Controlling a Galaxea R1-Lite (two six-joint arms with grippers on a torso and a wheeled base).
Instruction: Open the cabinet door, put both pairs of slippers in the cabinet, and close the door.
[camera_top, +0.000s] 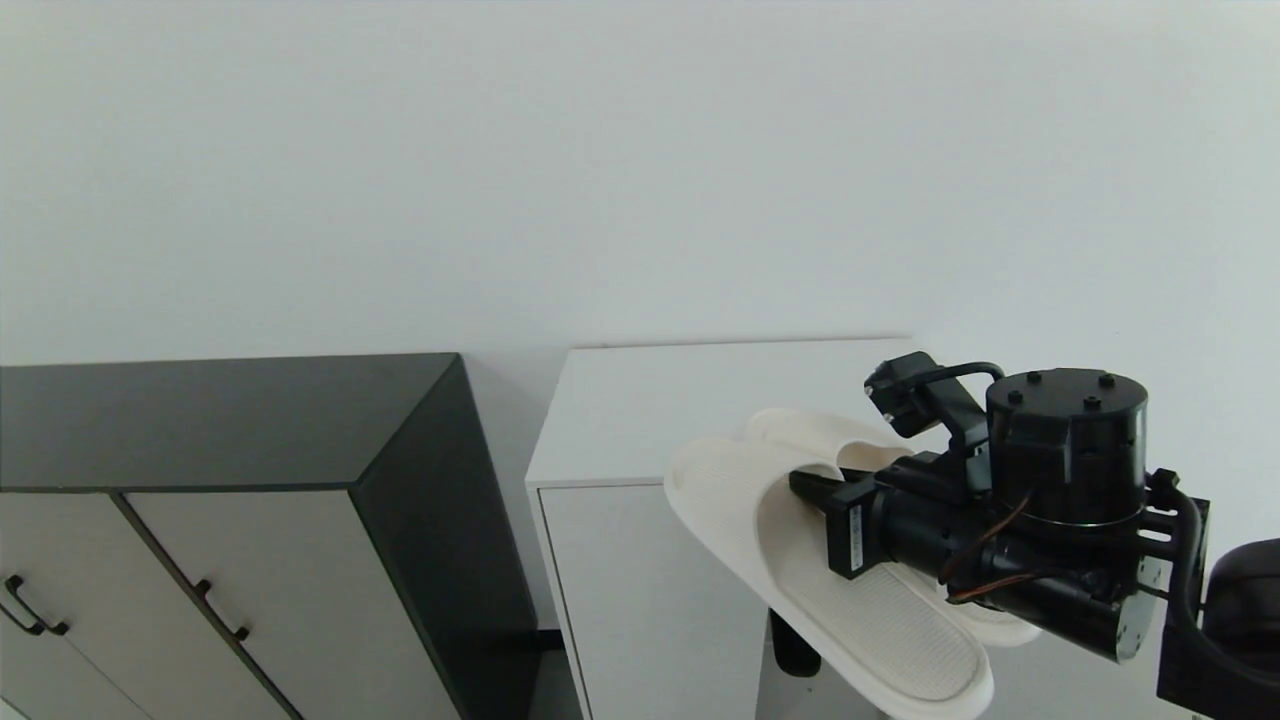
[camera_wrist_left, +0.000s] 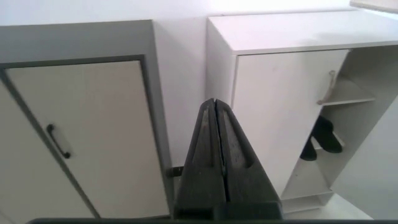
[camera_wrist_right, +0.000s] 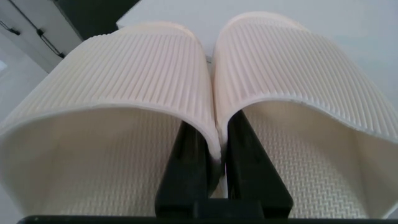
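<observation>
a: what's the right gripper (camera_top: 806, 484) got hold of?

b: the pale ribbed slippers (camera_top: 735, 505), both at once. one finger (camera_wrist_right: 186, 163) goes into each shoe, and the two are pinched tight on the inner walls where the shoes meet.

a: and where are the slippers?

b: up in the air on the right, in front of the white cabinet (camera_top: 650, 590), level with its top front edge. the toes point far and left and the heels hang lower.

a: and the left gripper (camera_wrist_left: 215, 107)?

b: its fingers are pressed flat together with nothing between them. it sits out in front of the gap between the dark cabinet (camera_wrist_left: 74, 37) and the white one.

a: is the white cabinet open?

b: its right half is. the shelves show, with a dark pair of slippers (camera_wrist_left: 323, 140) on one.
</observation>
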